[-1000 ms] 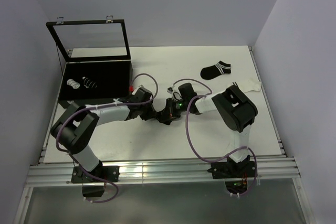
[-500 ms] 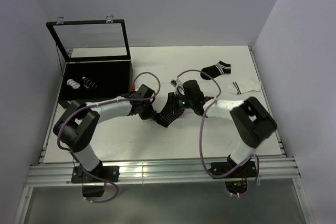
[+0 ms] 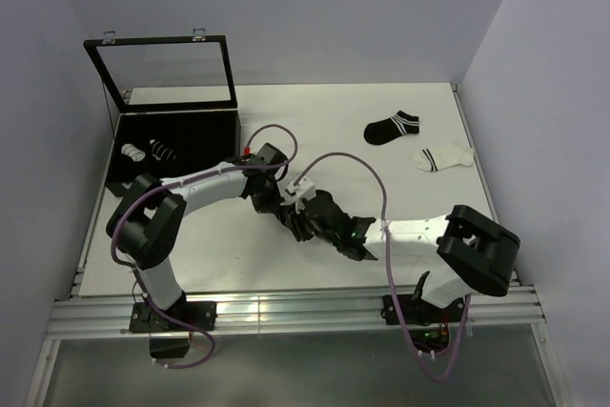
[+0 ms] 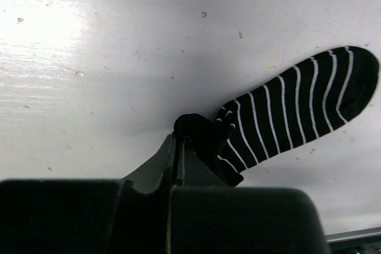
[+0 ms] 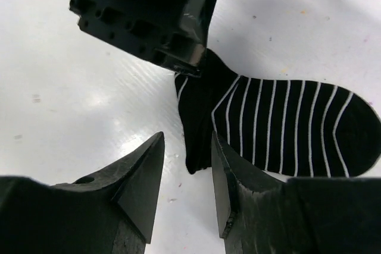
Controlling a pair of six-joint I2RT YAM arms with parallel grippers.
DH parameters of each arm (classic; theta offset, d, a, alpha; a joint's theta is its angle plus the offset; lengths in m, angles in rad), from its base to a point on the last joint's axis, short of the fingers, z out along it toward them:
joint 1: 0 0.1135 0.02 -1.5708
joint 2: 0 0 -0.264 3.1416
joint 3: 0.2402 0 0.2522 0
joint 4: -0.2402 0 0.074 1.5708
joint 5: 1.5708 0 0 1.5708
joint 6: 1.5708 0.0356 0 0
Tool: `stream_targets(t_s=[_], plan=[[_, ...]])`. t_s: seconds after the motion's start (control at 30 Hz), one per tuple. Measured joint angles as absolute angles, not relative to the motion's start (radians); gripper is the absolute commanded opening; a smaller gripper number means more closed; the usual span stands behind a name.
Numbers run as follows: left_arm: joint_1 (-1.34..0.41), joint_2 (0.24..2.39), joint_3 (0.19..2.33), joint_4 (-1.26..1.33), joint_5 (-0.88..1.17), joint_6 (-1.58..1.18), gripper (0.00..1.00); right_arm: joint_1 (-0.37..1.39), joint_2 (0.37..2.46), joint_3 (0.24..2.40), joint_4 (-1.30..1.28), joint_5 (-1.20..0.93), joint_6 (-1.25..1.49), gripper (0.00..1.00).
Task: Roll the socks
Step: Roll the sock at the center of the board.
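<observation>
Roll apparently starting: left gripper [image 4: 181, 142] pinches black sock [image 4: 297, 105] cuff, toe toward 2 o'clock; right gripper [image 5: 187, 147], spread and empty, should grip next.

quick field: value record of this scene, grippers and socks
left gripper: shut on the cuff of the striped sock, the rest lying on the table
right gripper: open, jaws apart at the same cuff
loose socks: black sock and white sock, flat, far right
box: lid up, two rolled bundles inside
</observation>
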State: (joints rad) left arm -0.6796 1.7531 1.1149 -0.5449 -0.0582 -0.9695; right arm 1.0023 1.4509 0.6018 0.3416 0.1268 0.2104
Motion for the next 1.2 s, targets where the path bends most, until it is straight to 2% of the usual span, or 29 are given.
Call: stream_targets(t_s=[0.33, 0.8, 0.9, 1.0, 1.03, 1.13, 1.2], plan=[[-0.68, 1.795, 1.124, -0.574, -0.05, -0.954, 0.0, 1.221, 1.663, 0.678, 0.379, 0.464, 0.083, 0.45], [-0.68, 1.797, 1.128, -0.575, -0.038, -0.943, 0.0, 1.244, 1.839, 0.82, 0.347, 0.621, 0.057, 0.43], [-0.68, 1.798, 1.129, -0.575, -0.038, -0.938, 0.0, 1.246, 1.842, 0.823, 0.338, 0.637, 0.067, 0.37], [-0.679, 1.798, 1.13, -0.575, -0.038, -0.935, 0.0, 1.246, 1.842, 0.823, 0.325, 0.653, 0.08, 0.24], [-0.679, 1.799, 1.13, -0.576, -0.038, -0.933, 0.0, 1.246, 1.842, 0.823, 0.323, 0.66, 0.086, 0.15], [-0.676, 1.8, 1.13, -0.575, -0.031, -0.929, 0.0, 1.243, 1.84, 0.818, 0.323, 0.66, 0.1, 0.0], [-0.674, 1.8, 1.13, -0.575, -0.028, -0.929, 0.0, 1.238, 1.829, 0.806, 0.329, 0.636, 0.112, 0.0]])
